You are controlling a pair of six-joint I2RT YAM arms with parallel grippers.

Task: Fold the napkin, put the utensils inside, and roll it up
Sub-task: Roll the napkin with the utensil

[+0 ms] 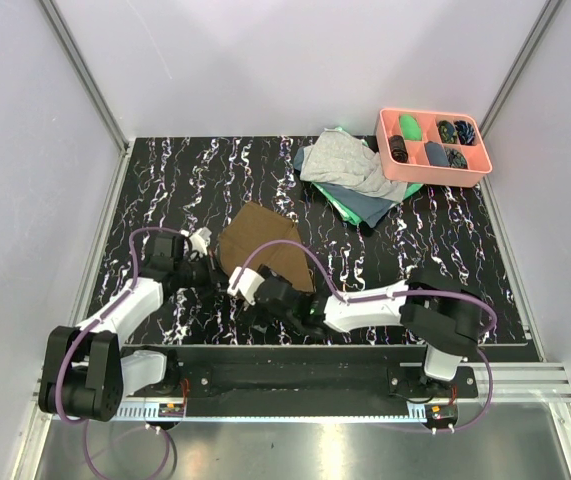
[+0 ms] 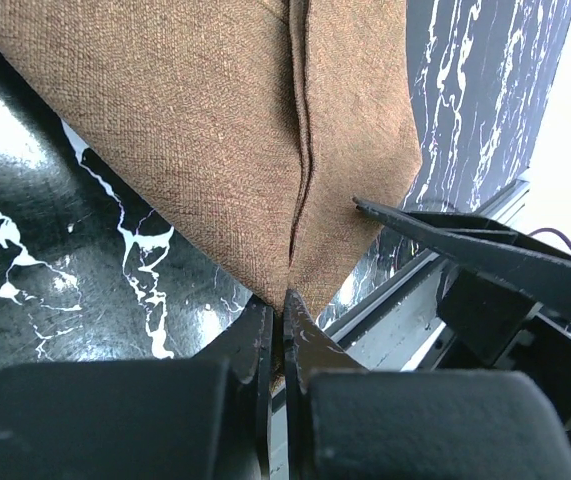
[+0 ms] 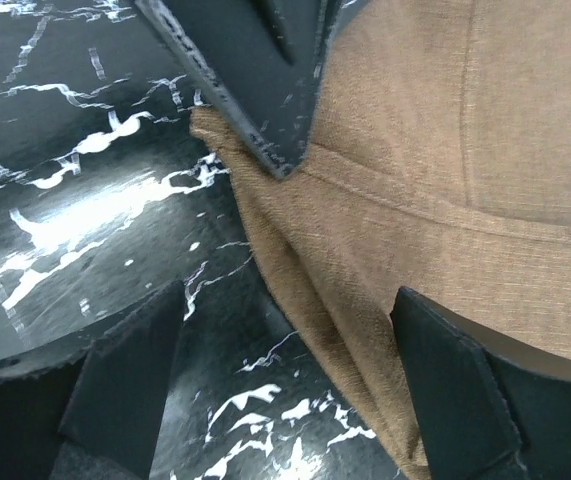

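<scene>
The brown napkin (image 1: 262, 243) lies folded on the black marbled table, with a seam running down it in the left wrist view (image 2: 225, 130). My left gripper (image 1: 215, 262) is shut on the napkin's near corner, and the cloth is pinched between the closed tips (image 2: 283, 312). Right beside it, my right gripper (image 1: 233, 278) stands open (image 3: 285, 375) astride the napkin's doubled edge (image 3: 365, 330). One of its fingers (image 3: 125, 380) is over bare table, the other (image 3: 460, 385) over cloth. No utensils show in any view.
A pile of grey and green cloths (image 1: 350, 175) lies at the back right, next to a pink divided tray (image 1: 431, 180) with small dark and green items. The metal rail of the table's near edge (image 2: 435, 320) runs close behind both grippers.
</scene>
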